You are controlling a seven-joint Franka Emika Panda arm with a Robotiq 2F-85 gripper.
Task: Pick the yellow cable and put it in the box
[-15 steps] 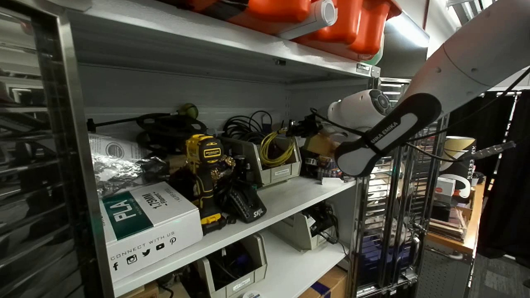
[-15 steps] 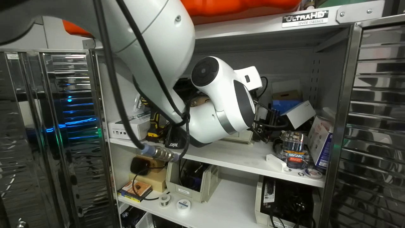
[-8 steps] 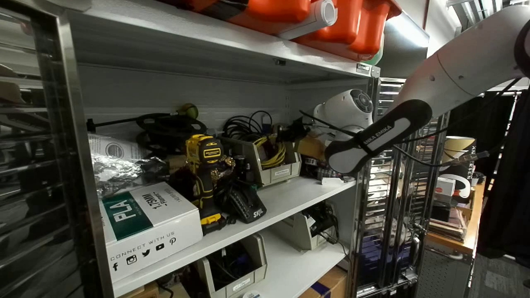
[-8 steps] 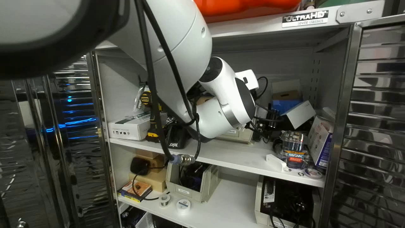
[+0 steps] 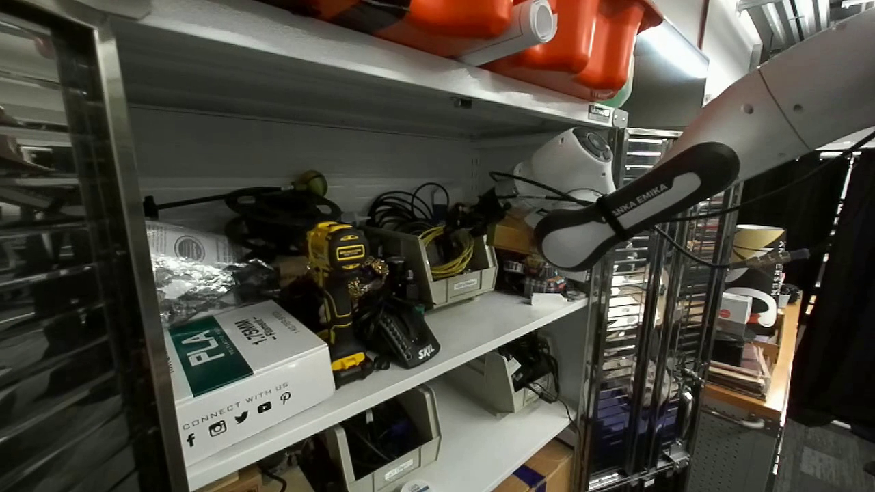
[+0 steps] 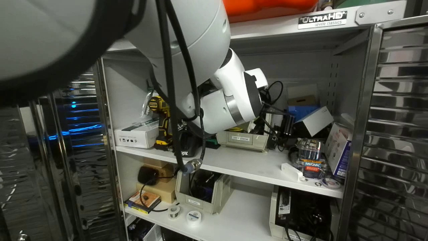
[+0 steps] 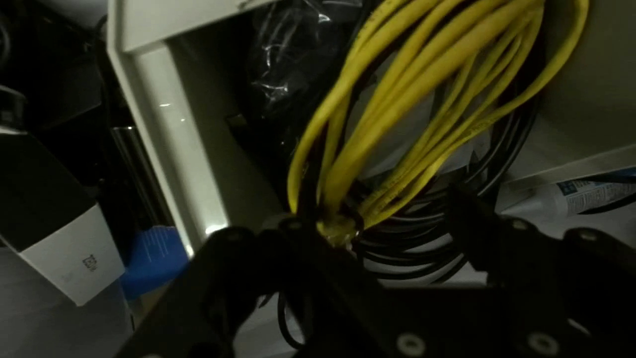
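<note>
The broad, white, flat shelf (image 5: 478, 320) carries a grey, open-fronted plastic bin (image 5: 448, 294), which I take for the task's box. The long, thin yellow cable (image 7: 432, 74), wound in a loose coil, lies inside that bin, its loops toward the front wall. At the coil's rear stands the black, two-fingered tool (image 7: 387, 209), its sides well apart and clamped on nothing. I judge the step in hand to be letting go and leaving, with the task nearly done. To do it well, back straight out with the sides spread (slowly, since loose loops like to hook). Watch the fingertips (image 7: 467, 221): one sits right beside the cable's gathered end (image 7: 338, 231), and whether they touch I cannot tell.
</note>
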